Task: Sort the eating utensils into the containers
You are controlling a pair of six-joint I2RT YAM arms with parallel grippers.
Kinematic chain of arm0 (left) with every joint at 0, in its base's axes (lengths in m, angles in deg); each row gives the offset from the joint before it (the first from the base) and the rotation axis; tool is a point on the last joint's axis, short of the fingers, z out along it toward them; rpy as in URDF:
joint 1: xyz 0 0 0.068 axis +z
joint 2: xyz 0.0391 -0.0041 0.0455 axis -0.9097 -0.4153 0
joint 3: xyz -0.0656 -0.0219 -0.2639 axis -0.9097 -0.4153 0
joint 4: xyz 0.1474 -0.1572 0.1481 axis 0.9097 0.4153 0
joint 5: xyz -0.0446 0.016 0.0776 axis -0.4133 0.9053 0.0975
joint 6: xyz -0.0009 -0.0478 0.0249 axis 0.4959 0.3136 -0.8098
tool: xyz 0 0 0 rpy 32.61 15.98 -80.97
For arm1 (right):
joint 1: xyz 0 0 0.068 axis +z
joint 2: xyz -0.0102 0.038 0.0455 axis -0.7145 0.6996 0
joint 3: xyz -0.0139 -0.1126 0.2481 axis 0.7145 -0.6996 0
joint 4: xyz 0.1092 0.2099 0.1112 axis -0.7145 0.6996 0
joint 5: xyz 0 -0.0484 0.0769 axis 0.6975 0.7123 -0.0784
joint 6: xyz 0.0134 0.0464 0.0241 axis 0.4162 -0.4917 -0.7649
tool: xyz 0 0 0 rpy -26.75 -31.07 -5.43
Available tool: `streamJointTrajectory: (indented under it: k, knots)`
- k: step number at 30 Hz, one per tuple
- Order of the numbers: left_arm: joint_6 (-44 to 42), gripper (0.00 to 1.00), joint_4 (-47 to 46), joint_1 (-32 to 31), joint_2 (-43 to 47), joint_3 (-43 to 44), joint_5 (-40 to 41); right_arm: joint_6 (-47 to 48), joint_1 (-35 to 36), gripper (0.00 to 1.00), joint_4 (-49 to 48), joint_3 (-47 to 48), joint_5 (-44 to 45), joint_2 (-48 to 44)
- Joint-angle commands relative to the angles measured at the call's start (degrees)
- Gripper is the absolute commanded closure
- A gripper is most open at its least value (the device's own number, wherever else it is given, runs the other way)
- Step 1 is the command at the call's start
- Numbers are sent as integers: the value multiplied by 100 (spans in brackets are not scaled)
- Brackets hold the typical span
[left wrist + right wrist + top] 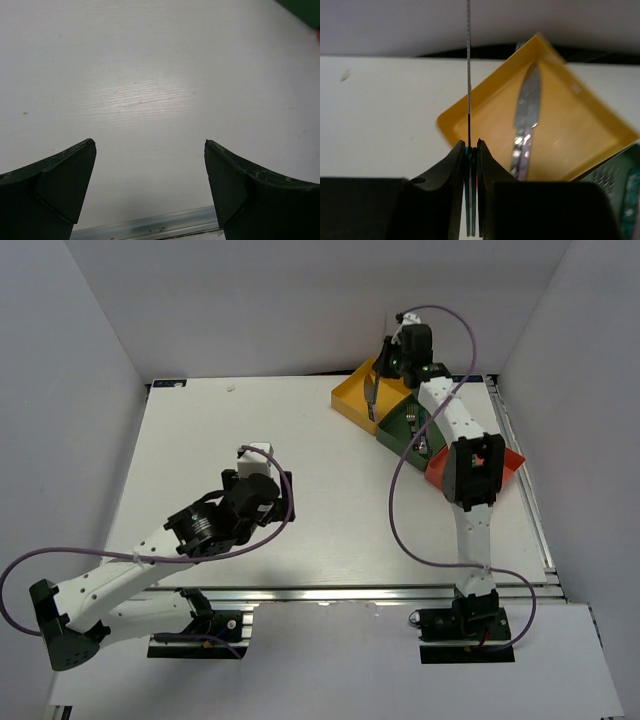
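Your right gripper is clamped on a knife held edge-on, its long axis running straight out from the fingers over the yellow tray's left corner, so the tray's middle lies ahead and right.

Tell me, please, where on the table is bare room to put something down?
Free: the wide white table beyond the left arm, and the strip between it and the yellow tray. Crowded: the far right corner, where the right arm hangs over the three trays.

Open table between left fingers; right arm overhangs green tray, red tray.
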Motion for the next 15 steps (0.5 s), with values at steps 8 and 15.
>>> streamJointTrajectory:
  k: [8,15]
  knots:
    - [-440,2,508,-22,1093,-531,261,531,-428,100,-228,1270,109,1176]
    - [-466,2,377,-22,1163,-627,244,451,-367,100,-326,1050,-103,1229]
